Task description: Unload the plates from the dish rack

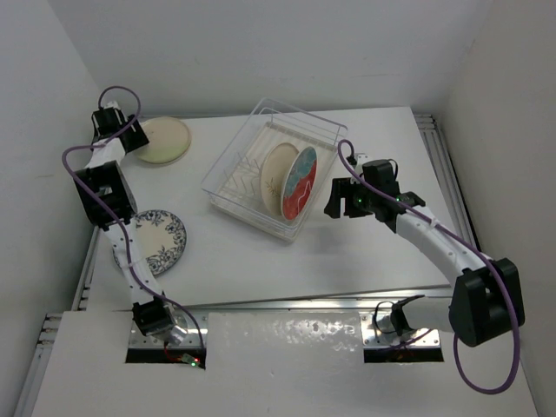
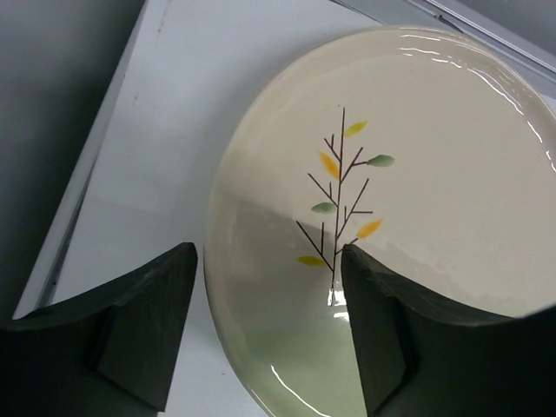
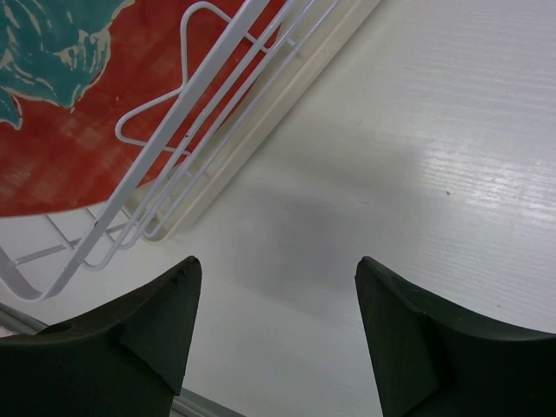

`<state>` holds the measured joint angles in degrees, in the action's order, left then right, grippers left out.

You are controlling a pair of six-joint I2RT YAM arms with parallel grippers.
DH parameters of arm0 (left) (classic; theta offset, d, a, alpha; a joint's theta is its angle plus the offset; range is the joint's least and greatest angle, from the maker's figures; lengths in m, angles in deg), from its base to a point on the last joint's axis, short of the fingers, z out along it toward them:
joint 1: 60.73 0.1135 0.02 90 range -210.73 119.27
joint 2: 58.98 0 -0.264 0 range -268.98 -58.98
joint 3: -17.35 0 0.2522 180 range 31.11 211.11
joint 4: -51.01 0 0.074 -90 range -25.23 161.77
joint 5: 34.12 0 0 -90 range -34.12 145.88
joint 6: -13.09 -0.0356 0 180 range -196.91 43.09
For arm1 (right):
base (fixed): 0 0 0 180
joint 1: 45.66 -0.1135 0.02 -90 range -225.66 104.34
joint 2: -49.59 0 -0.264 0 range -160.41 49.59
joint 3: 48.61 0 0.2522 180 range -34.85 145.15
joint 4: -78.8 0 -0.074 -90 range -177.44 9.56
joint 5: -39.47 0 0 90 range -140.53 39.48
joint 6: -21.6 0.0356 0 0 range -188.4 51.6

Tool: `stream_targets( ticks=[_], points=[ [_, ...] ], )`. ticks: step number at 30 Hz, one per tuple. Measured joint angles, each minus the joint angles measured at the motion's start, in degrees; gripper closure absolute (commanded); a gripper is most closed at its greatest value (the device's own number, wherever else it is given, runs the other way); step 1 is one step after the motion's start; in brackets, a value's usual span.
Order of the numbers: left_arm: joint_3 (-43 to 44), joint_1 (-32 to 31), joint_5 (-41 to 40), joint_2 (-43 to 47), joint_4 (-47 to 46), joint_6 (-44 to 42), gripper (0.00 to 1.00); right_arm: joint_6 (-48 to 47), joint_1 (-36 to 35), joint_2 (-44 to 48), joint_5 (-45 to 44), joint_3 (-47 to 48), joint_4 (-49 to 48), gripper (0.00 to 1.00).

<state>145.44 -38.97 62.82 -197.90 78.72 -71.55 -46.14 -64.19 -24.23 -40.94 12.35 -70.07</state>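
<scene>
The left end effector (image 2: 269, 252) hangs low over a pale plate (image 1: 163, 141) at the far left of the bench (image 1: 347, 261); its two fingers are spread apart and pinch nothing, with one finger over the bare bench and the other over the plate. The right end effector (image 3: 278, 265) is also spread wide with nothing in it; it waits just beside the right side of the dish rack (image 1: 232, 145).

The rack sits in the middle of the bench, turned at a slant to the bench edges; it looks nearly square from above, so I cannot tell its long way. Two plates are left in it; a cream plate (image 1: 278, 174) and a red-and-teal plate (image 1: 302, 187) stand on edge close together. They lean, and their faces turn up and toward the right arm; their rims run from the far side to the near side.

Two plates lie flat on the bench, well apart from the rack; the pale one has a little twig with leaves (image 2: 340, 204) painted on it, and a blue flower plate (image 1: 156, 239) lies nearer the arms.

I think the plates are hard, shiny and slippery, a bit heavy, and will break if dropped. The best place to hold one is likely the top rim, one finger on each face; lift it straight out of the wires so it does not knock the other one.
</scene>
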Motion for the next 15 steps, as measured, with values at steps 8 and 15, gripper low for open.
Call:
stream_targets(
  ticks=[8, 15],
  points=[
    [4.15, -1.49, 0.81, 5.92, 1.97, -2.14, 0.35, 0.94, 0.00, 0.92, -2.32, -0.02, -0.15, 0.24],
    [12.22, -15.10, 10.01, 22.53, 12.11, -11.82, 0.31, 1.73, 0.00, 1.01, -5.60, -0.02, -1.97, 0.24]
  ],
)
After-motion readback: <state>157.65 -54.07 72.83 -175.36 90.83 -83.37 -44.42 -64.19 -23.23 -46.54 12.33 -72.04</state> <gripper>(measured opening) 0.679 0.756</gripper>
